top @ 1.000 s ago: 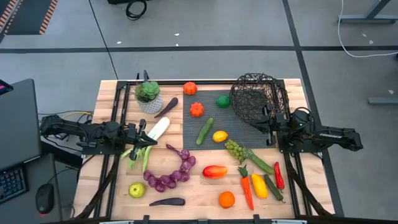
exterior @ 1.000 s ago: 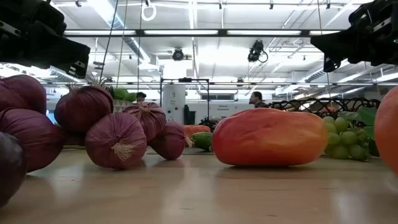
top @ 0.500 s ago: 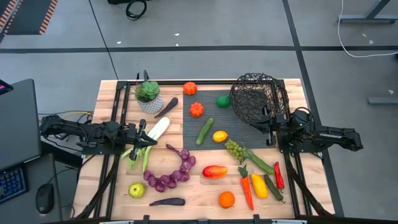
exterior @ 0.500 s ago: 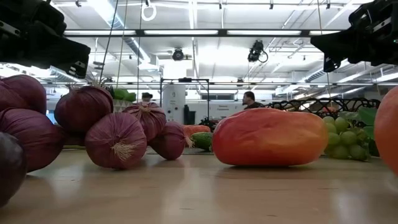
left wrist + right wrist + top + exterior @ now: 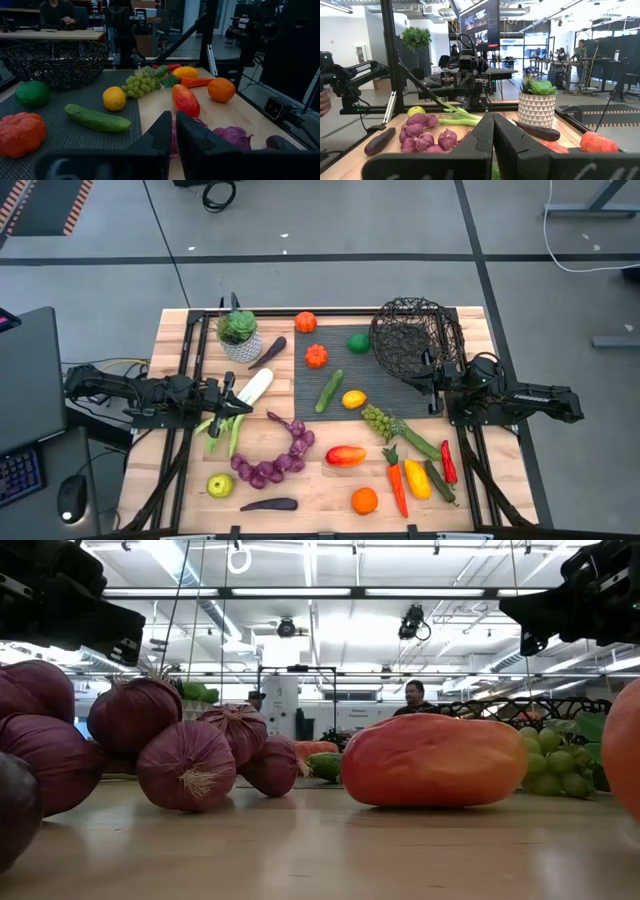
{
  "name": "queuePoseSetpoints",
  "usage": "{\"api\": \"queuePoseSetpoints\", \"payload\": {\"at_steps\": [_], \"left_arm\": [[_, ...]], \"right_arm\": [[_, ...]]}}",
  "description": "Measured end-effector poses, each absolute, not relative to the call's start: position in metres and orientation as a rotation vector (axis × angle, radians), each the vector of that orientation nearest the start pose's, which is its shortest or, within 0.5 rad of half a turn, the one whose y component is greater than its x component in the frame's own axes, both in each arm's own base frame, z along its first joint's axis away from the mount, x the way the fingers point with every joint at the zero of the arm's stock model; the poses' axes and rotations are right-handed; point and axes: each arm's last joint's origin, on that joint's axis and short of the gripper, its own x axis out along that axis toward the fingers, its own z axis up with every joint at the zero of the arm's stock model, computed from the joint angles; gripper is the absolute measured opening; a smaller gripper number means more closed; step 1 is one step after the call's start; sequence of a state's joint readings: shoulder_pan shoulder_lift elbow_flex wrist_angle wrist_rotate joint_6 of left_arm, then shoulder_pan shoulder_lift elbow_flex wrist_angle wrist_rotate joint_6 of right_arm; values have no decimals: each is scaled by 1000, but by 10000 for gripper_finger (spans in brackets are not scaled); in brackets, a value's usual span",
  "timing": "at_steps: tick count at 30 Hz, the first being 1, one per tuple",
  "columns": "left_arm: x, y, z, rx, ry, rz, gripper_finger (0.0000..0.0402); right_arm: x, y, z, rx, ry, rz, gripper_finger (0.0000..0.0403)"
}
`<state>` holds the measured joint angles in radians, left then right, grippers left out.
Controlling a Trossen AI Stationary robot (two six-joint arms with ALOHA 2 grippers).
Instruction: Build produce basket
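Fingers together on both grippers, nothing held.
L gripper (image 5: 232,404) sits over the white-and-green toy leek (image 5: 243,401) at the table's left edge; string of purple toy onions (image 5: 277,461) curves just right of it, red-yellow toy mango (image 5: 345,455) near mid-table. Round dark wire-mesh basket (image 5: 415,335) stands at far right w/ no produce in it; R gripper (image 5: 437,387) hangs just beside its near rim.

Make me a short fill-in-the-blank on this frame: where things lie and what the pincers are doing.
1. The basket holds ____ produce.
2. The lemon lies on the dark ____.
3. The left pincer and right pincer are both ____.
4. The potted plant stands nearest the ____ arm.

Missing words: no; mat; shut; left
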<state>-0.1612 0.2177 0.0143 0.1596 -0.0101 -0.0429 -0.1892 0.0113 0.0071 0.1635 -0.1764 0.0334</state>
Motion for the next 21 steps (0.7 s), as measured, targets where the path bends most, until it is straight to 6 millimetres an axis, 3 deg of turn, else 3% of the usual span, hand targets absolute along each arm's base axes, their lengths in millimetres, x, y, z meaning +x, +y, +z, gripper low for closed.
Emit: {"api": "queuePoseSetpoints", "payload": {"at_steps": [6, 12, 16, 21], "left_arm": [[110, -18, 166, -188, 52, -147, 25], [110, -15, 170, -100, 2, -74, 41], [114, -12, 177, -21, 132, 45, 84], [130, -9, 205, 78, 278, 187, 177]], "right_arm": [[96, -13, 181, 5, -157, -10, 13], [96, -13, 181, 5, -157, -10, 13], [96, -13, 181, 5, -157, -10, 13], [96, -13, 181, -45, -156, -14, 13]]}}
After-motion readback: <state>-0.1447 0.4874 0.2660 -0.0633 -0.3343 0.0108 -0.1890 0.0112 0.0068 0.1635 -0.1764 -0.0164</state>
